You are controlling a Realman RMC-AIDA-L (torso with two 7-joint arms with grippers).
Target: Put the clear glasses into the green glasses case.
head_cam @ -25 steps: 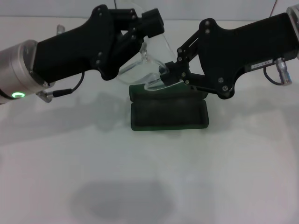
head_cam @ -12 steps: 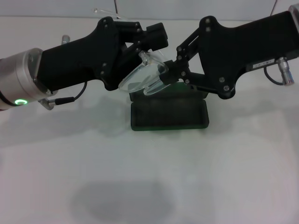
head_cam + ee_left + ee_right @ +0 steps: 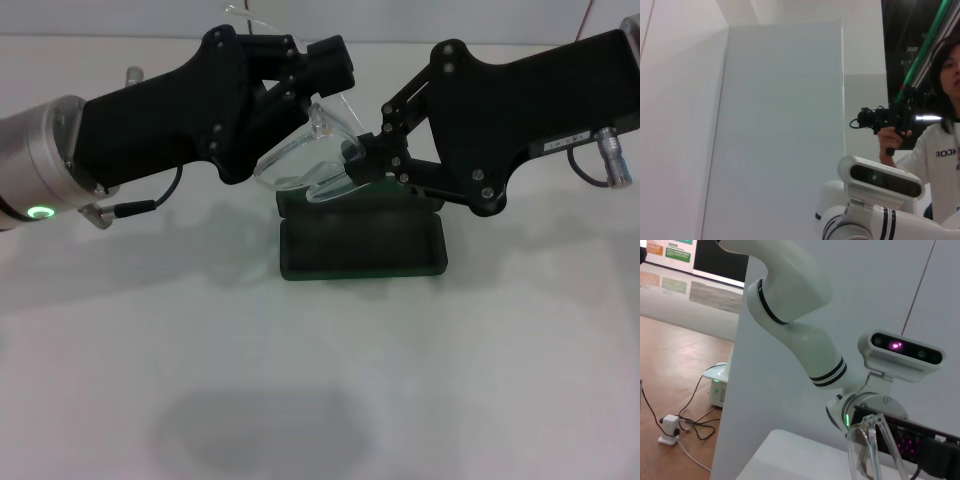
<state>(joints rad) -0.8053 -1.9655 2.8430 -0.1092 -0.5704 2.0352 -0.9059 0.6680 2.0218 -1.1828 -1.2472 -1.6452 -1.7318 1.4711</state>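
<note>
The clear glasses (image 3: 296, 160) hang in the air just above the back edge of the green glasses case (image 3: 360, 245), which lies open on the white table with its dark lining up. My left gripper (image 3: 318, 90) comes in from the left and is shut on the upper part of the glasses; one clear arm sticks up behind it. My right gripper (image 3: 357, 162) reaches in from the right and is shut on the lower right end of the glasses. In the right wrist view a clear arm of the glasses (image 3: 867, 447) shows close up.
The white table (image 3: 320, 380) stretches out in front of the case. The left wrist view shows only a wall, my right arm (image 3: 880, 179) and a person (image 3: 940, 150) with a camera. A floor with cables (image 3: 675, 425) shows beyond the table in the right wrist view.
The glasses have kept much the same tilt and height over the case's back edge. My left gripper shifted slightly; the right gripper stayed nearly in place.
</note>
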